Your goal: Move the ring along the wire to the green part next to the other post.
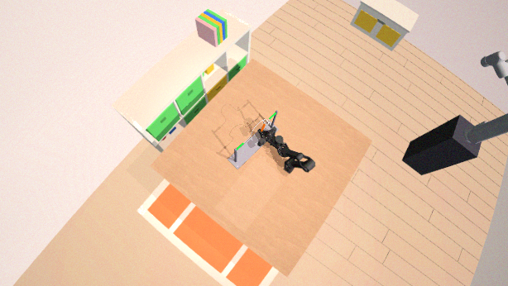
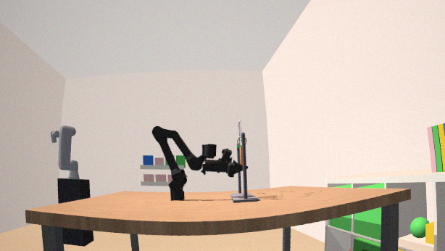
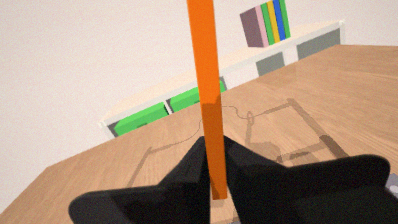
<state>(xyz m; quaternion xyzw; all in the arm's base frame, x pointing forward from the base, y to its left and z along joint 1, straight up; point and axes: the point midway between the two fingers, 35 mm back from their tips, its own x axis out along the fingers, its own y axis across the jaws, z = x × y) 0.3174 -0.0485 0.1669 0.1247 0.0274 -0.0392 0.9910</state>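
Between my two black, matte fingers stands the orange handle (image 3: 209, 95), a flat, straight-edged bar, smooth and evenly coloured, rising upright out of the top of the wrist view; my claw (image 3: 216, 172) is clenched on its lower end. From the side, the handle (image 2: 240, 154) hangs just beside the dark grey round post (image 2: 244, 163), and the thin ring (image 2: 239, 140) sits at the handle's top, close to the post's upper end; whether the wire passes through it I cannot tell at this size. Seen from above, the two posts stand on a pale grey flat base plate (image 1: 244, 159), each with a short green stretch of wire (image 1: 270, 116) at its top, and I am at the one farther from the orange floor mat (image 1: 207, 235). Everything rests on a wooden table (image 2: 145, 210) with a fine streaked grain. Beyond it, a white cube shelf (image 1: 165, 78) holds green drawer bins (image 1: 189, 96) in its compartments and flat coloured books (image 1: 212, 26) stacked upright on top.
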